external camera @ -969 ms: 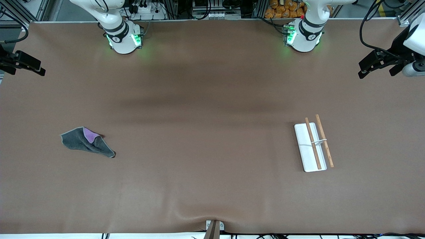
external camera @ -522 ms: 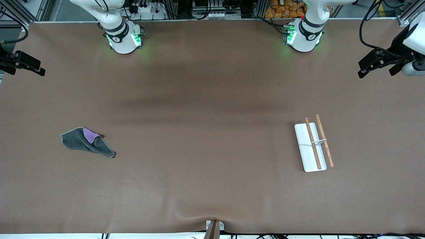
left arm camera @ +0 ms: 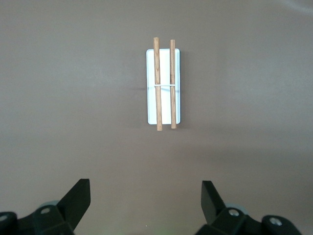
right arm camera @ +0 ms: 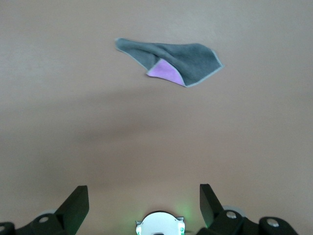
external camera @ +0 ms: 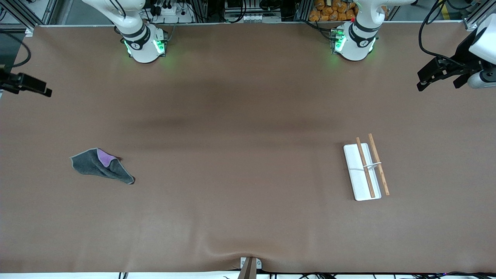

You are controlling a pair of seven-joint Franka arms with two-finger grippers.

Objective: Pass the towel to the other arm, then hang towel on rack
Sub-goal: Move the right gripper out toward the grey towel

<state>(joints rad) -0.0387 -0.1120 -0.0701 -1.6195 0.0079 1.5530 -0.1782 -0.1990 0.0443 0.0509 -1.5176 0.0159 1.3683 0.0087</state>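
The towel lies crumpled on the table toward the right arm's end, dark grey with a purple fold showing. It also shows in the right wrist view. The rack, a white base with two brown rods, stands toward the left arm's end and shows in the left wrist view. My right gripper hangs open and empty, high over the table's edge at the right arm's end. My left gripper hangs open and empty, high over the table's edge at the left arm's end.
The brown table spreads wide between towel and rack. The right arm's base and the left arm's base stand along its back edge. A small bracket sits at the front edge.
My right gripper has shifted a little lower in the front view at the table's edge. The left gripper has barely moved. Towel and rack have not moved.
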